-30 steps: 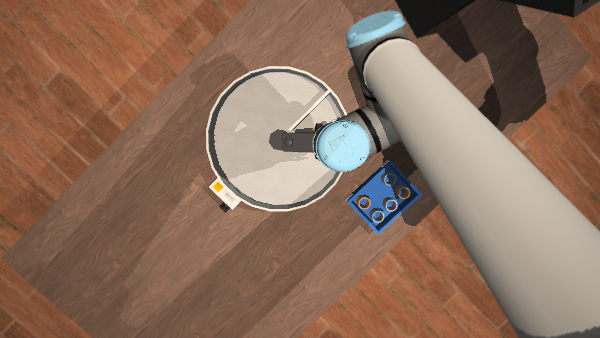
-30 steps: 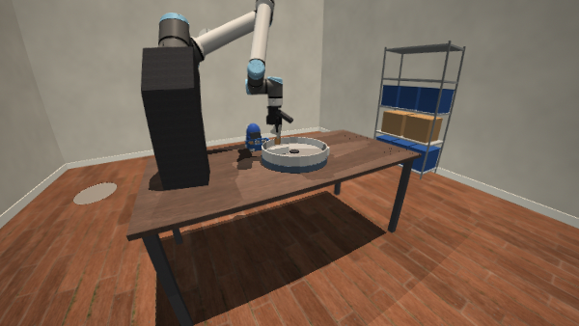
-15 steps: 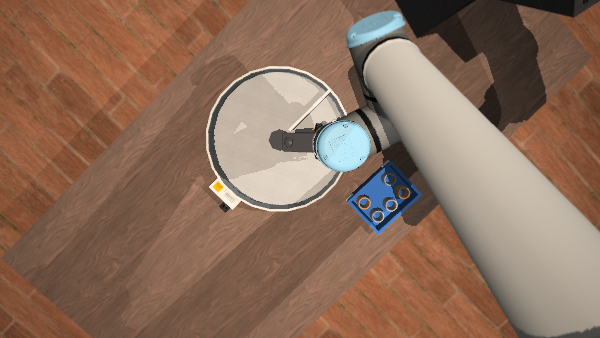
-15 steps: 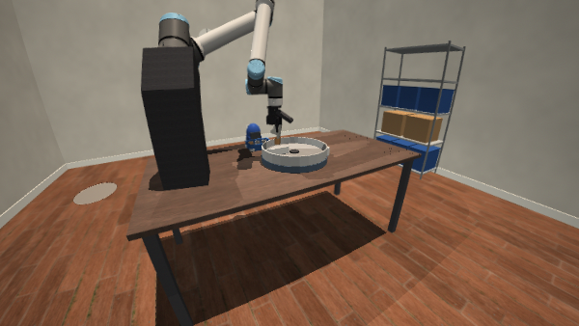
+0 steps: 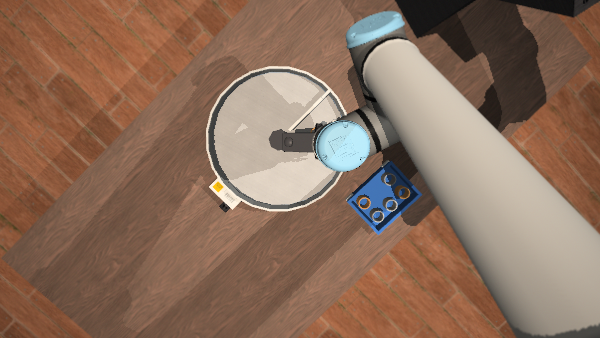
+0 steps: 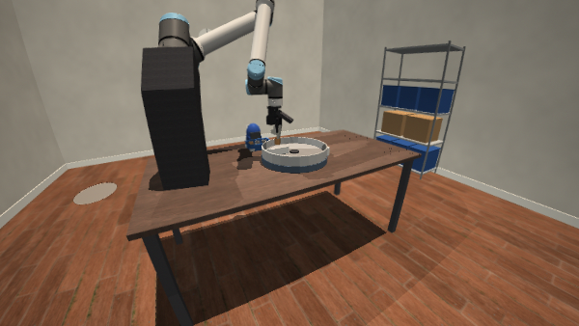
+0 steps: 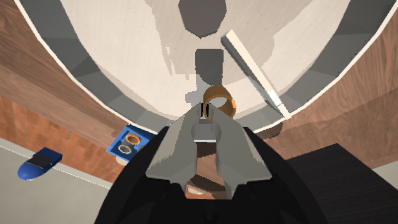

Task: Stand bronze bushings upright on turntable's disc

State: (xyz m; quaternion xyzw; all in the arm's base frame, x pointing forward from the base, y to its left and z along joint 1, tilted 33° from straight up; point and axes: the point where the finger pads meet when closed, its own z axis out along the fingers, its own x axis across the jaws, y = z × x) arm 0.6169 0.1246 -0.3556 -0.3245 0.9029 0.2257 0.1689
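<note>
Wrist view: my end effector [image 6: 277, 138] [image 7: 204, 103] is nearly closed, gripping a bronze bushing [image 6: 277, 142] [image 7: 219, 103] by its wall; top view hides both.

Beige tubular arm [image 5: 465, 170] [image 6: 229, 35], dark-grey joint housings. Light-blue round joint caps [image 5: 343, 145] [image 6: 174, 18] (small screws visible on one).

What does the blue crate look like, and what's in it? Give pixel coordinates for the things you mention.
The blue crate [image 5: 378, 187] [image 6: 260, 145] [image 7: 118, 138] is an open-topped, four-sided box with low walls and a plain, plastic-looking finish. It sits flat on the wooden table [image 5: 175, 225] [image 6: 232, 188] [image 7: 350, 107], beside the turntable [image 5: 209, 145] [image 6: 294, 160] [image 7: 60, 60] but apart from it. Inside are two bronze bushings [image 5: 359, 199] [image 7: 128, 136] and three steel bushings [image 5: 377, 222] [image 7: 119, 148], hollow ends up.
</note>
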